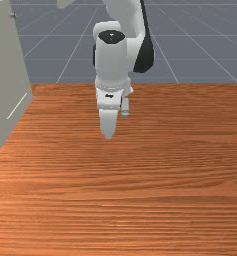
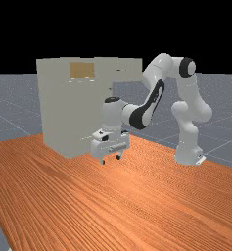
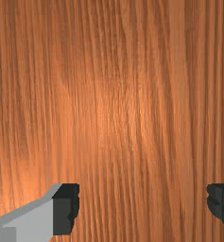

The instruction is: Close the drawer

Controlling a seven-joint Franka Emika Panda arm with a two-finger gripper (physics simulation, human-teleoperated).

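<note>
Gripper (image 2: 111, 160) low over wood tabletop (image 3: 113, 94), pointing down; open, fingers (image 3: 66, 208) wide apart, only air between. Beside tall grey cabinet (image 2: 68, 108), apart from it. Main worry: forearm (image 2: 157, 96) or hand clipping the drawer (image 2: 128, 68) on the way up, from lifting and swinging across too soon. Also possible: missing the drawer front, from pushing too low; or jamming the slide, from a skewed shove at one corner. Drawer: out, jutting from cabinet top toward arm base (image 2: 188, 152); well above gripper and nearer that base, toward the far view's right. Probable need: rise, back off past drawer front, then push squarely cabinet-ward.
</note>
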